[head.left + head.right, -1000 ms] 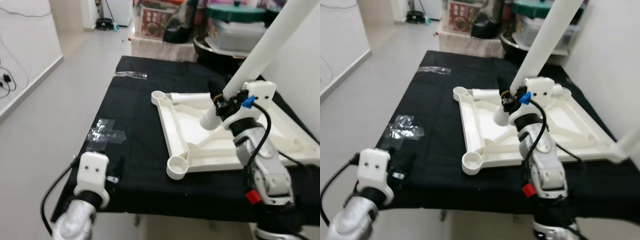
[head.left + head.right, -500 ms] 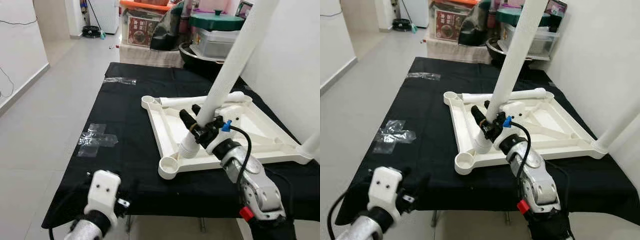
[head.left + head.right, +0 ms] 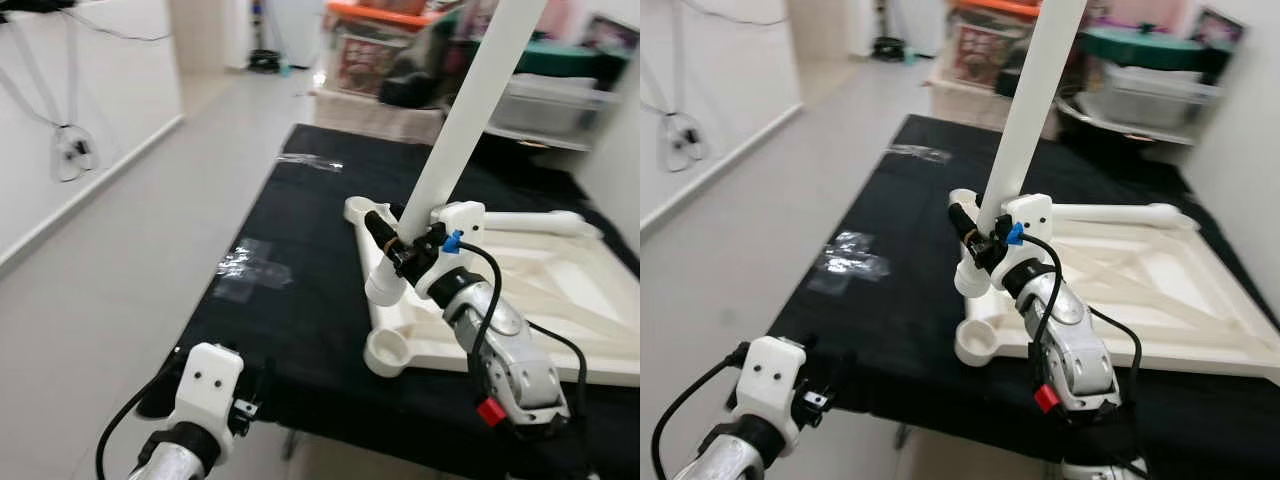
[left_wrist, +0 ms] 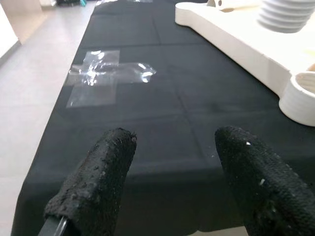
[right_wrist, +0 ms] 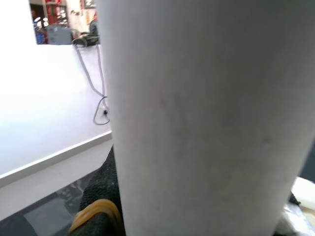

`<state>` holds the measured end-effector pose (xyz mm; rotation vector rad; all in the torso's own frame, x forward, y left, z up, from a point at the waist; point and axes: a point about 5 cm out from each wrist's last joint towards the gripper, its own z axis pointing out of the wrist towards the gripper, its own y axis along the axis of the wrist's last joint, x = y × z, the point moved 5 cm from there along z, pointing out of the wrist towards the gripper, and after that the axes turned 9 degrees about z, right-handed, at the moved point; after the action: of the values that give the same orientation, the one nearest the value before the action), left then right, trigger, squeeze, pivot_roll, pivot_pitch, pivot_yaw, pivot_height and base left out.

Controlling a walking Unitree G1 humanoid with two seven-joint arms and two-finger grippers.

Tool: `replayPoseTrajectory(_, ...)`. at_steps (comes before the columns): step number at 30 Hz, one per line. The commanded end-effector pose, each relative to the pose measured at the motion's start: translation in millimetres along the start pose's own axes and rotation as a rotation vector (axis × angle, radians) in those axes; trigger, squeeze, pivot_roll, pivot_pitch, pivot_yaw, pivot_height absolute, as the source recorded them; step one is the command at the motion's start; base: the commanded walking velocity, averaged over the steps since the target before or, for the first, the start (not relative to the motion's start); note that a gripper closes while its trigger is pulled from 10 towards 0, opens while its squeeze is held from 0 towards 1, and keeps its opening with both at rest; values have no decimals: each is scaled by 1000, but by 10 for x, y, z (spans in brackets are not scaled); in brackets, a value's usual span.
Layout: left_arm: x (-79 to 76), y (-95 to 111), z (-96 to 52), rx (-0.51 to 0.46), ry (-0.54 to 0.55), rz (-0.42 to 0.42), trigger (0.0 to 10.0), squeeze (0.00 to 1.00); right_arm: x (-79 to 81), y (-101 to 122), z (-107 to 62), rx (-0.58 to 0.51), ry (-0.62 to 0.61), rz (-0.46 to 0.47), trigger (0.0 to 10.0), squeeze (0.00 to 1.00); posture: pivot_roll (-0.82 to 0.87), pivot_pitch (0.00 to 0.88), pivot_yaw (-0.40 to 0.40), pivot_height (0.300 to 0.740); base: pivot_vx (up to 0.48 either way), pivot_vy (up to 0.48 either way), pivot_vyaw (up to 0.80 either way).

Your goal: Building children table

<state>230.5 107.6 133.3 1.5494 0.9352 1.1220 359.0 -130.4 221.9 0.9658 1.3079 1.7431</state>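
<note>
Gripping: right pincer (image 3: 398, 243) pinches the white leg (image 3: 466, 125) near its ribbed lower end, fingers pressed on either side of the tube.
Leg: tilted, rising up and away from the right pincer; its ribbed tip hangs just below the pincer, above the frame's left rail.
Frame: white tabletop (image 3: 560, 290) lying upside down on the table (image 3: 300, 260), under and beyond the right pincer; a round corner socket (image 3: 388, 352) sits just below and in front of the leg's tip, apart from it.
Left pincer (image 4: 172, 187): spread wide, hovering low at the table's near edge, well apart from the frame.
Tape (image 4: 106, 73): clear strips stuck on the black cloth, ahead of the left pincer.
Right wrist view: the leg's white surface close up, a black finger (image 5: 101, 191) beside it.
</note>
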Motion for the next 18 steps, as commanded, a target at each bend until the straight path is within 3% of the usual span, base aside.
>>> replayPoseTrajectory(1, 22, -16, 2, 12, 13, -13, 10000, 0, -45, 26, 1, -9, -18, 10, 10000, 0, 112, 66, -144, 740, 0, 0, 0)
replayPoseTrajectory(14, -9, -45, -11, 27, 0, 0, 10000, 0, -143, 127, 80, -1, 89, 108, 10000, 0, 111, 82, -141, 740, 0, 0, 0)
replayPoseTrajectory(15, -20, -49, -20, 28, -7, 1, 10000, 0, -86, 106, 58, 44, 183, 154, 10000, 0, 117, 85, -141, 740, 0, 0, 0)
replayPoseTrajectory(16, -20, -49, -20, 28, -7, 1, 10000, 0, -86, 106, 58, 44, 183, 154, 10000, 0, 117, 85, -141, 740, 0, 0, 0)
replayPoseTrajectory(18, -76, -52, -56, 30, -44, -21, 10000, 0, 55, 151, -18, 114, 423, 193, 10000, 0, 124, 94, -134, 740, 0, 0, 0)
